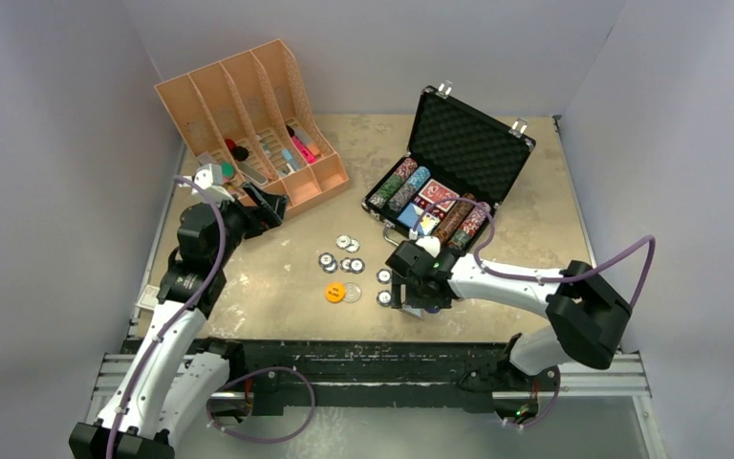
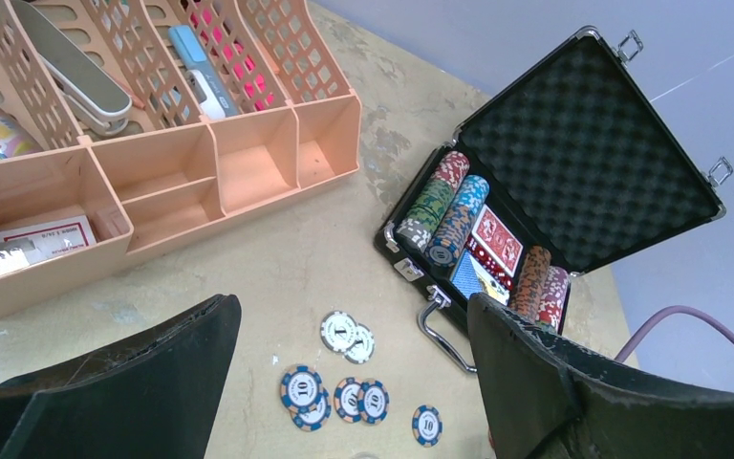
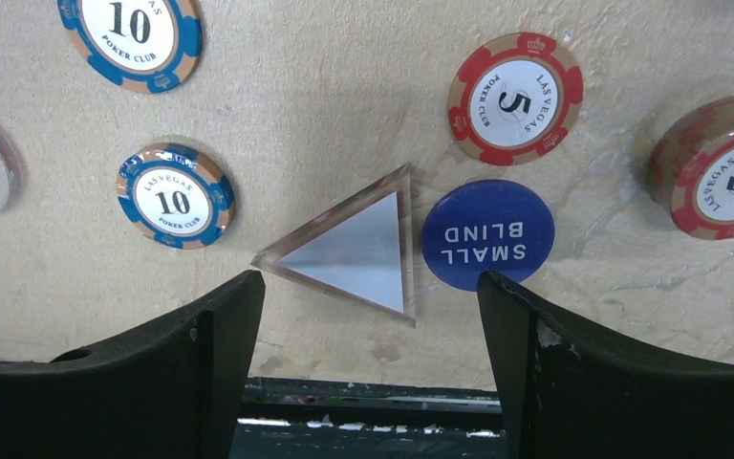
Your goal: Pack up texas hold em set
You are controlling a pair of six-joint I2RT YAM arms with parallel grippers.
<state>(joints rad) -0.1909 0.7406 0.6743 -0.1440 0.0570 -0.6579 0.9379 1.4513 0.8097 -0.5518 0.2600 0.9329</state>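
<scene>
Briefcase (image 1: 470,143) stands open, ready for the loose chips (image 1: 328,260) strewn on the desk (image 1: 277,316) in front of it. Among them our right jaws hang spread and empty over a clear triangle (image 3: 354,253) and the blue button (image 3: 488,234), likely to collect one. Our left jaws gape empty, well left of the case.

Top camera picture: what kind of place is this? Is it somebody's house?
Probably a robot lab booth, not a house. A left arm and a right arm are mounted at the table edge, plain grey walls box it in, and a poker case sits open.
</scene>
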